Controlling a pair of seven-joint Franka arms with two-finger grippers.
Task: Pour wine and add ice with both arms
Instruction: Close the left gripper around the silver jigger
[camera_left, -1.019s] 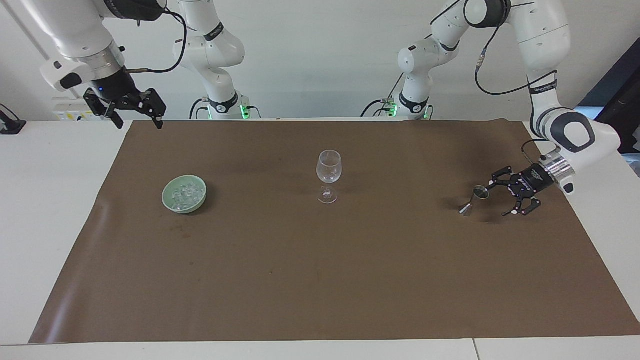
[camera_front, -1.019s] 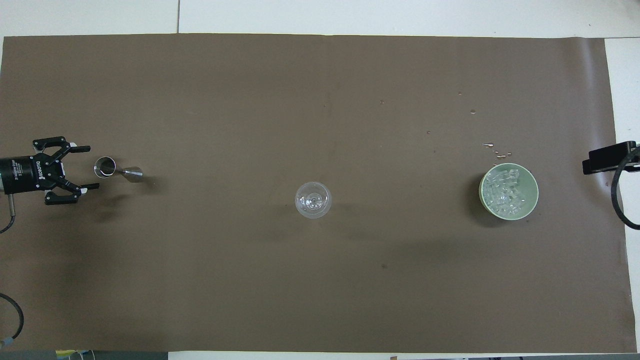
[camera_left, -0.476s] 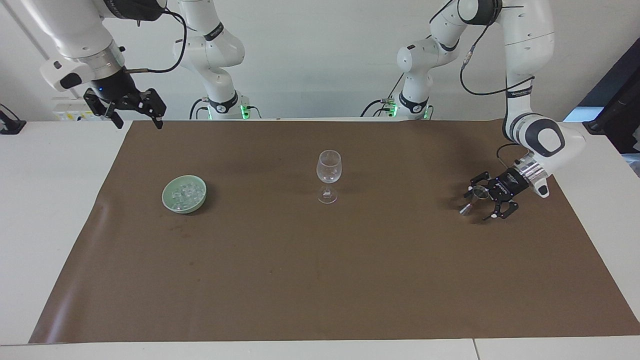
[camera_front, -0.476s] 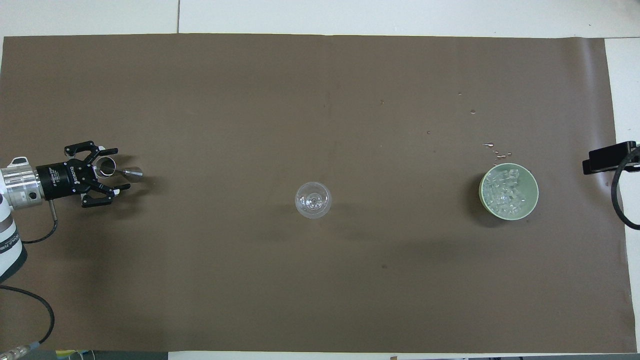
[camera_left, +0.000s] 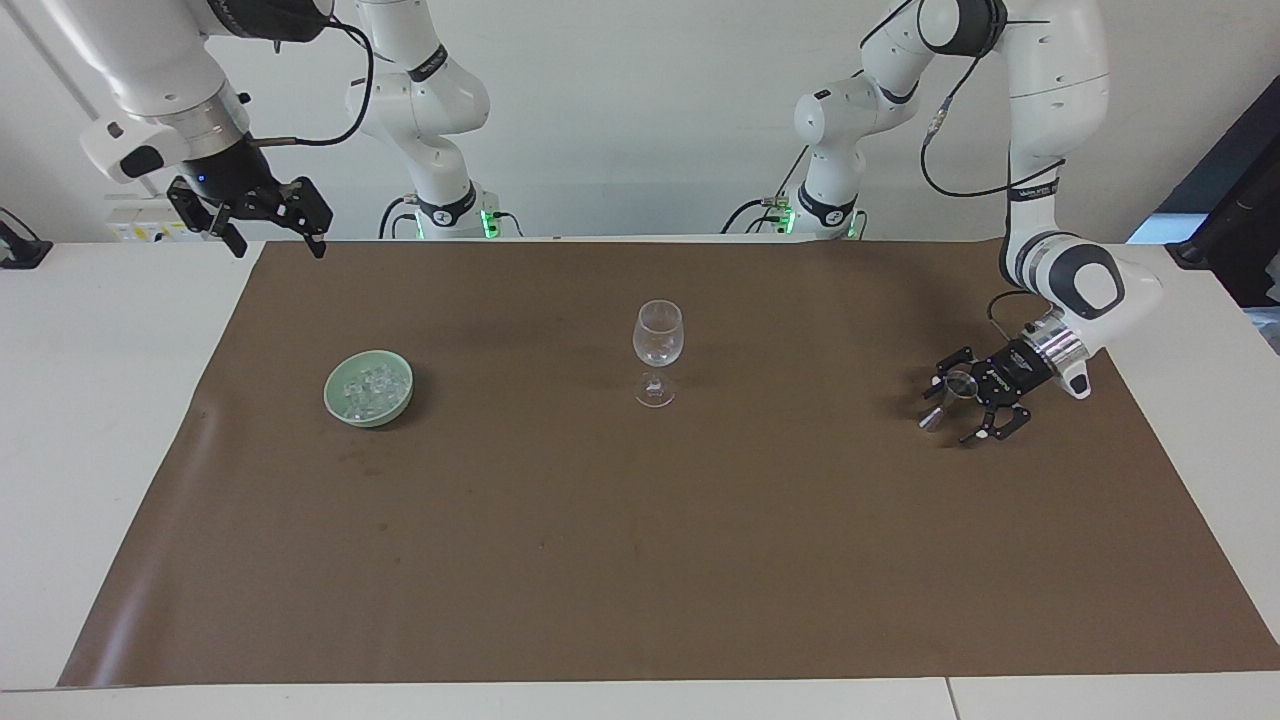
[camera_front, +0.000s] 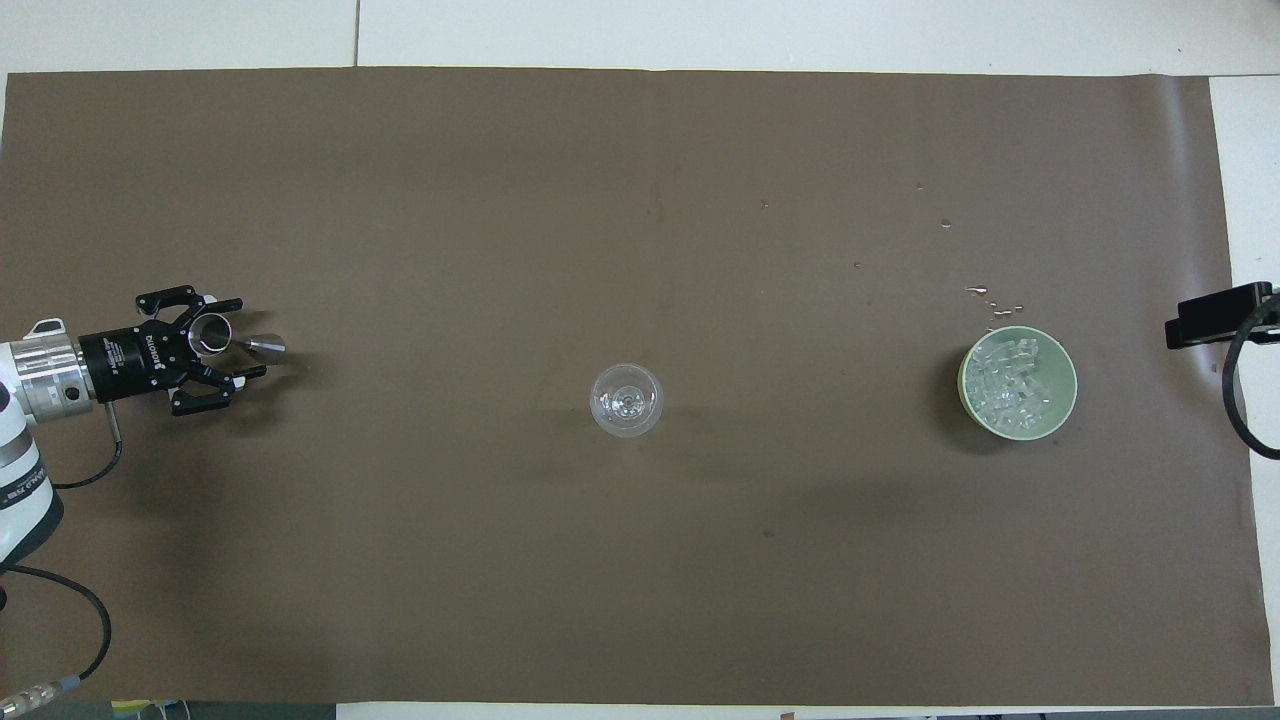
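Left black two-finger gripper (camera_left: 964, 406) low over brown mat, fingers spread wide either side of small steel hourglass jigger (camera_left: 948, 397), clear ice cubes (camera_left: 371, 386) in pale green bowl (camera_left: 343, 406) well apart, off to the side of raised, open right gripper (camera_left: 277, 243), waiting

One camera faces the robots from high across the tabletop (camera_left: 80, 420); another looks steeply down, sharing its brown mat (camera_front: 640, 550).

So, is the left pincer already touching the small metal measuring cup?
Cannot tell. In both views the open left pincer brackets the metal measuring cup, but neither view shows plain contact or a plain gap.
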